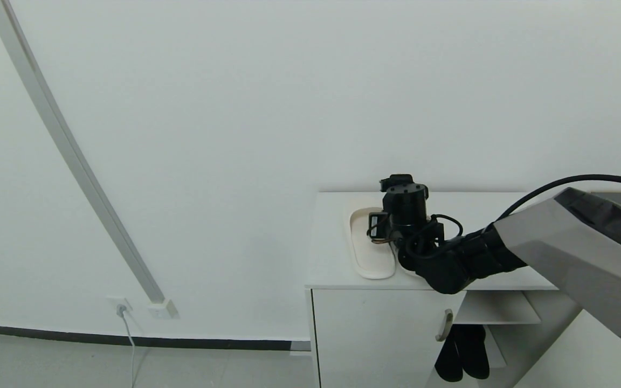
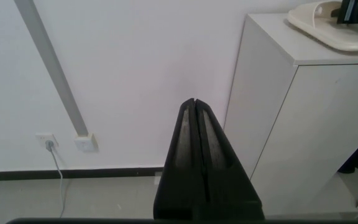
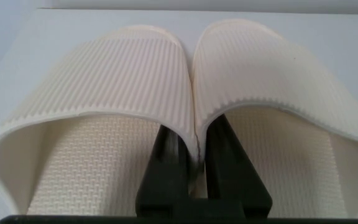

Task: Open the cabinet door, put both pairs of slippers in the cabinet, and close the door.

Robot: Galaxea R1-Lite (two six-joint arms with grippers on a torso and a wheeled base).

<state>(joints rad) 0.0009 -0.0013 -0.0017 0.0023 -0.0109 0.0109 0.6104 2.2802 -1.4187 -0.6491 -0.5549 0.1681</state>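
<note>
Two cream slippers [image 3: 129,93] sit together on the cabinet top [image 1: 329,264], their touching straps pinched by the right gripper [image 3: 194,146]. Black slippers [image 1: 461,350] already stand inside. Next, this pair likely needs lifting and lowering in.

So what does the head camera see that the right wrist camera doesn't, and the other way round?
Head view adds most of the white cabinet, its right side open, with black slippers inside low down. Right wrist view adds how the right gripper grips: one finger under each strap, pinching the inner edges together. Both show the cream slippers on the cabinet top.
</note>
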